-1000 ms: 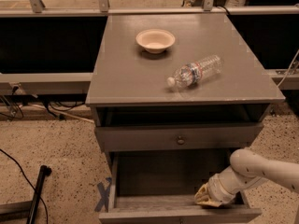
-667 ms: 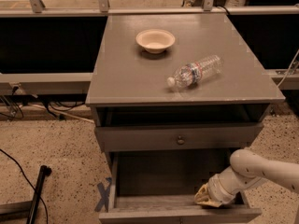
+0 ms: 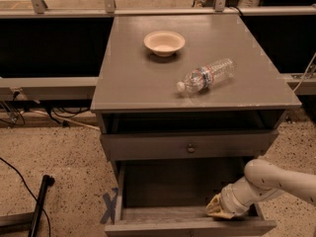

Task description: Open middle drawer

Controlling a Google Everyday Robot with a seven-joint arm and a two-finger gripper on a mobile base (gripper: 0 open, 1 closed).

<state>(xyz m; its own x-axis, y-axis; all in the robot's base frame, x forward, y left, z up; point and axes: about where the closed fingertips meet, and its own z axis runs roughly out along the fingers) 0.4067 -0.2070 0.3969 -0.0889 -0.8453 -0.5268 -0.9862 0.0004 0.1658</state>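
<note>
The top drawer (image 3: pixel 148 146) is a wide, shallow grey front with a small round metal knob (image 3: pixel 191 147) at its centre, under the cabinet top. It stands slightly forward of the cabinet frame. Below it the middle drawer (image 3: pixel 187 227) is pulled far out. My white arm (image 3: pixel 269 181) comes in from the lower right. My gripper (image 3: pixel 217 209) is low inside the right front corner of the middle drawer, below and right of the top drawer's knob and apart from it. A dark, shadowed recess (image 3: pixel 192 121) lies above the top drawer.
On the grey cabinet top (image 3: pixel 128 78) stand a cream bowl (image 3: pixel 164 42) and a clear plastic bottle (image 3: pixel 206 75) lying on its side. A black pole (image 3: pixel 39 204) and cables lie on the speckled floor at left. A metal rail runs behind the cabinet.
</note>
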